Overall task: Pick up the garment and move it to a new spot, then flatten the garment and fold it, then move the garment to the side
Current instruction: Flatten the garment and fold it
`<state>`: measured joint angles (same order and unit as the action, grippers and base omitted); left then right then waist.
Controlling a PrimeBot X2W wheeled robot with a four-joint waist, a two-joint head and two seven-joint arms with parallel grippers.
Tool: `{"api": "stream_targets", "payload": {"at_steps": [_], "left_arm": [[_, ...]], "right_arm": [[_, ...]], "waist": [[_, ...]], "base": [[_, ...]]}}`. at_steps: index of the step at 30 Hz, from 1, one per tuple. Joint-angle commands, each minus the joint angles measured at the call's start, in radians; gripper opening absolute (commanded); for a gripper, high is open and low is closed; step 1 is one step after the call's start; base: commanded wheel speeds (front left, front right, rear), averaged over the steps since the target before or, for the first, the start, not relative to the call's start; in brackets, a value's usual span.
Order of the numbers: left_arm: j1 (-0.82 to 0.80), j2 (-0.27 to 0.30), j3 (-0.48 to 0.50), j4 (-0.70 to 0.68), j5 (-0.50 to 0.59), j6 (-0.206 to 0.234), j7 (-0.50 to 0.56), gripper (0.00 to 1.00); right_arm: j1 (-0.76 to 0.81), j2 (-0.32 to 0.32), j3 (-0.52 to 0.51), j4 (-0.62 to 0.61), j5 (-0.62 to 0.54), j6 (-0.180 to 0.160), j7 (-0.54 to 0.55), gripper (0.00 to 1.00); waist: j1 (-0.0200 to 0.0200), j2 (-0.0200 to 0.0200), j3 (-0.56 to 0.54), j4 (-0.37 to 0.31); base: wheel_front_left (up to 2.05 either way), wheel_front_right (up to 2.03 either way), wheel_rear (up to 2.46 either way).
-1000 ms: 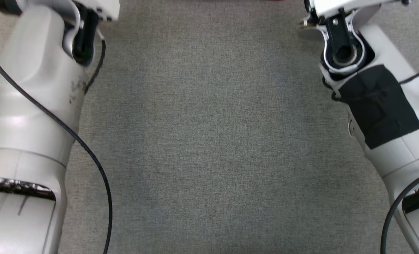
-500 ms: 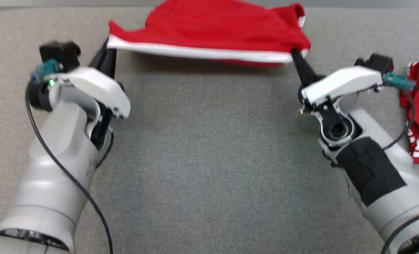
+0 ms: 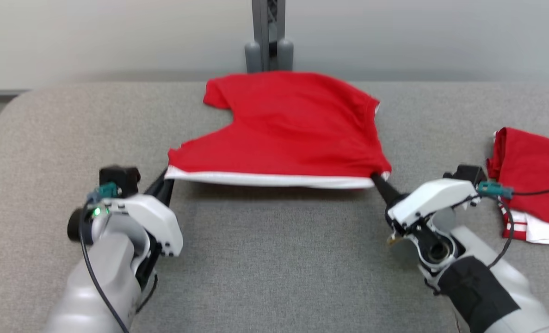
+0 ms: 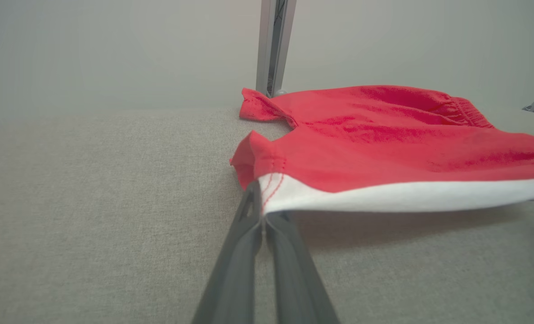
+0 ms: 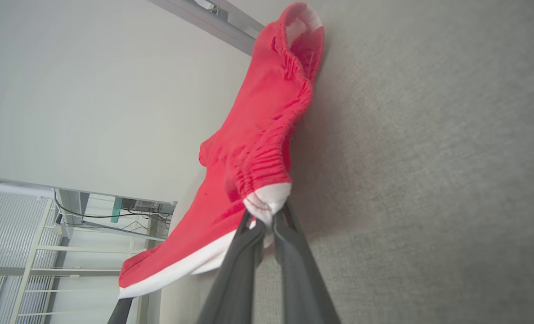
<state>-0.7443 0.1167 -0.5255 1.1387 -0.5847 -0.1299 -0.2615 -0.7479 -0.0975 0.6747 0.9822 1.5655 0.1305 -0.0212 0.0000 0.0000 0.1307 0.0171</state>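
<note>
The garment is red with a white band along its near hem. It lies stretched across the far middle of the grey padded table. My left gripper is shut on the hem's left corner, and the left wrist view shows the garment pinched at the tips of that left gripper. My right gripper is shut on the hem's right corner. In the right wrist view the garment bunches at the tips of the right gripper. The near hem hangs slightly above the table between the two grippers.
A second red and white garment lies folded at the table's right edge. A grey metal post stands behind the table against a pale wall. Bare grey table spreads between my forearms toward me.
The head camera has tilted up, bringing the garment, both grippers and the wall into view. Both grippers stay shut on the hem corners.
</note>
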Motion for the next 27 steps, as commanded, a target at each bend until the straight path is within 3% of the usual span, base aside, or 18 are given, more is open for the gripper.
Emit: {"api": "stream_targets", "payload": {"at_steps": [1, 12, 27], "left_arm": [[0.022, 0.012, -0.002, 0.005, -0.011, -0.001, -0.003, 0.0], [0.192, 0.018, -0.035, -0.014, -0.09, -0.001, -0.003, 0.0], [0.383, 0.027, 0.059, -0.146, -0.111, 0.0, -0.003, 0.0]], "right_arm": [[0.023, -0.008, 0.003, 0.004, -0.002, 0.0, 0.006, 0.0], [0.164, -0.038, 0.059, -0.014, -0.024, 0.0, 0.05, 0.0], [0.307, -0.089, 0.099, -0.085, -0.017, 0.0, 0.109, 0.0]], "waist": [[0.0, 0.0, -0.036, 0.002], [0.0, 0.0, -0.137, 0.03], [0.0, 0.0, -0.223, 0.072]], "base": [[0.0, 0.0, 0.0], [0.0, 0.0, 0.0], [0.0, 0.0, 0.0]]}}
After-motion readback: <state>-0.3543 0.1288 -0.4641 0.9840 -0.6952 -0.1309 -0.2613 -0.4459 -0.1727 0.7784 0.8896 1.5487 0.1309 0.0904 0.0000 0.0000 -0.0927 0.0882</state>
